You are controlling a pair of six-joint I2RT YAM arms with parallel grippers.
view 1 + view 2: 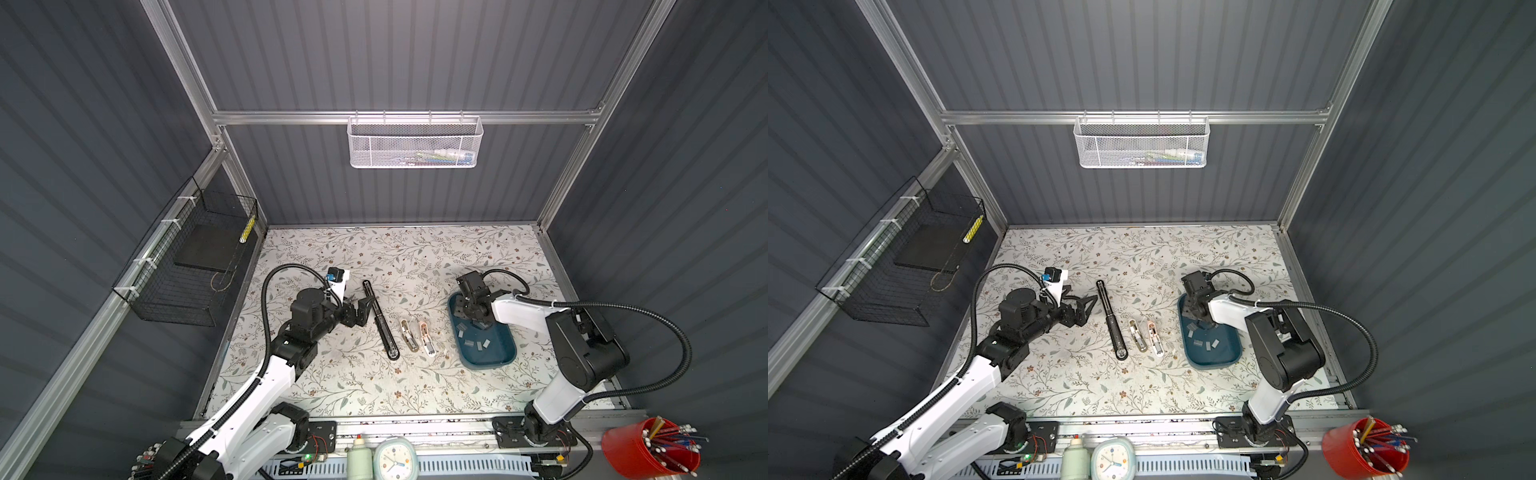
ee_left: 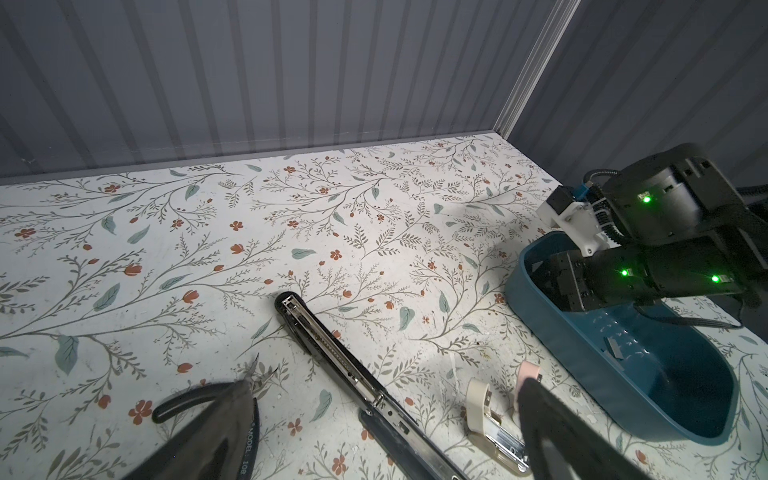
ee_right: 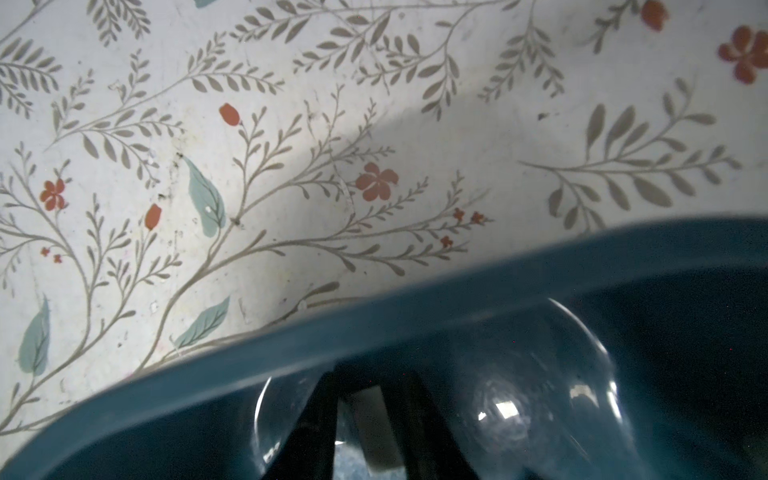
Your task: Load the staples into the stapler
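A long black stapler (image 1: 380, 322) (image 1: 1112, 320) (image 2: 332, 349) lies opened flat on the floral table, its metal channel facing up. My left gripper (image 1: 358, 311) (image 1: 1080, 309) (image 2: 386, 386) is open just left of it, one finger on each side in the left wrist view. Several grey staples (image 1: 478, 343) (image 1: 1204, 343) (image 2: 615, 349) lie in a blue tray (image 1: 490, 365) (image 1: 1212, 365) (image 2: 540, 307) (image 3: 415, 316). My right gripper (image 1: 464, 309) (image 1: 1192, 309) (image 2: 552, 274) (image 3: 370, 382) reaches into the tray's far end. One grey strip (image 3: 372, 428) sits between its narrow fingers; whether it is pinched is unclear.
A beige small stapler (image 1: 409, 334) (image 2: 482, 407) and a pink one (image 1: 428, 338) (image 2: 528, 370) lie open between the long stapler and the tray. Black-handled snips (image 2: 208, 401) lie under my left finger. A red pen cup (image 1: 652, 453), a clock (image 1: 395, 459) and a bottle stand along the front rail.
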